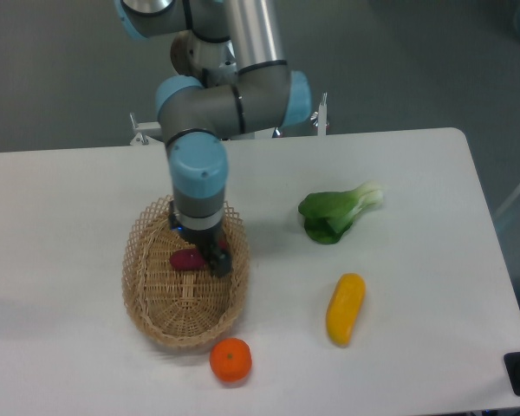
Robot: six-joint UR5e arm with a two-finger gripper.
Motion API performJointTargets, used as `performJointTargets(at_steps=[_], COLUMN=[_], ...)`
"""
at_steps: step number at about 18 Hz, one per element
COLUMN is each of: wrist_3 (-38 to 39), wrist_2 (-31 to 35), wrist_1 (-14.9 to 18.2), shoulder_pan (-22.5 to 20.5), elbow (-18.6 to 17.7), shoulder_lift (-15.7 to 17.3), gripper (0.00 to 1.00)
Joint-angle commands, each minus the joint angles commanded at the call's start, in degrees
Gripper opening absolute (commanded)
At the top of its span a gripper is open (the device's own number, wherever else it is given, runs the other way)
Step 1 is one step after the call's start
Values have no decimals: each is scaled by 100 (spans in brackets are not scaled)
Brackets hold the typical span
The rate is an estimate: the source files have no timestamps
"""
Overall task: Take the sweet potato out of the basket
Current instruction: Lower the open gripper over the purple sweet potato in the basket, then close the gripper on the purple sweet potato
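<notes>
Hanging right over the basket (147,299), the claw (210,257) is sitting low above the sweet potato (187,259). The arm is covering part of the sweet potato, so only its dark red left half and a bit of its right end are peeking out. The sweet potato is lying inside the basket, near the middle and a little toward 12 o'clock. One dark finger (220,262) is showing at the sweet potato's right side. The claw is apart.

The basket is sitting on the white tabletop (69,199). An orange fruit (230,360) is lying just outside the basket at 5 o'clock. A long yellow vegetable (345,308) is lying well apart from the basket at 3 o'clock. A leafy green vegetable (334,215) is lying up toward 2 o'clock.

The job looks about half done to me. The claw is in the right spot, over the right thing. The sweet potato is looking like it is not lifted yet. What is left is squeezing it tight and bringing it up out of the basket.
</notes>
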State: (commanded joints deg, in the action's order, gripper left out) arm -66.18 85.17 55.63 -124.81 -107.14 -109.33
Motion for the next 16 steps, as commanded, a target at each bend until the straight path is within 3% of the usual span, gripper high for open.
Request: performJointTargets(at_steps=[10, 11, 14, 16], wrist_3=[211, 228, 360, 509], wrist_2=[9, 9, 9, 9], wrist_1=[-483, -501, -492, -492], shoulder_pan=[132, 141, 141, 141], elbow=[-167, -176, -176, -150], shoulder_lift=[-317, -317, -317, -256], gripper=[100, 92, 50, 30])
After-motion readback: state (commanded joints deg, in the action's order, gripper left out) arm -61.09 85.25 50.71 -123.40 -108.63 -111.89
